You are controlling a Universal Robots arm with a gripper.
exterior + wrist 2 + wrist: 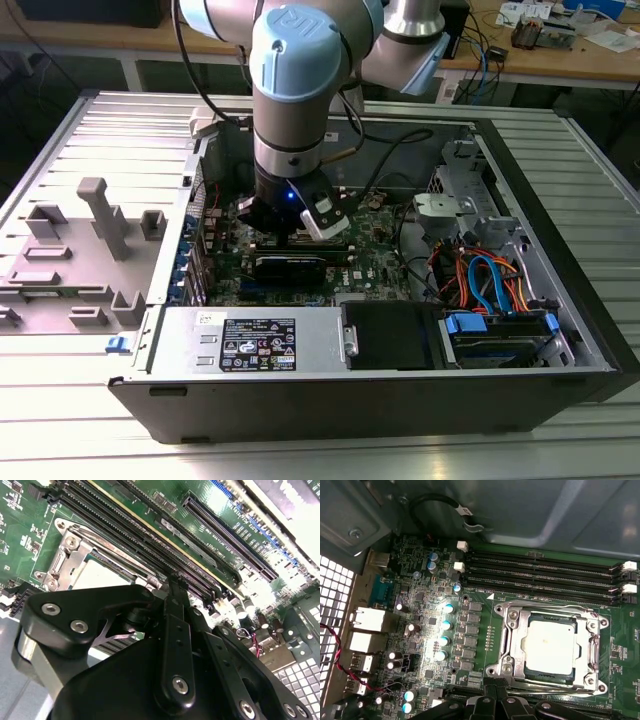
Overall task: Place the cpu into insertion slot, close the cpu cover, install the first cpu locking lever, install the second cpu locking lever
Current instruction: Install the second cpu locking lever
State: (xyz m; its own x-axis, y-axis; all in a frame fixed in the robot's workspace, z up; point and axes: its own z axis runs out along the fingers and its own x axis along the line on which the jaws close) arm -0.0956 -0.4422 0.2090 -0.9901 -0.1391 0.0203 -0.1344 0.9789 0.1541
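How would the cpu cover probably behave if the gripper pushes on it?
The cpu cover is a thin silvery metal frame, so it is probably light but stiff. It lies flat around the cpu, so a push would likely meet firm resistance. Its smooth metal may be slippery.

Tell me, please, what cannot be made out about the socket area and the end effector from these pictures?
- Exterior view: the cpu cover and socket are hidden behind the arm's wrist.
- Second wrist view: the end effector's linkage blocks half of the cpu, and its fingertips cannot be made out.
- First wrist view: the end effector is cut off by the frame edge. The cpu sits under the cpu cover; whether the locking levers are latched is unclear.
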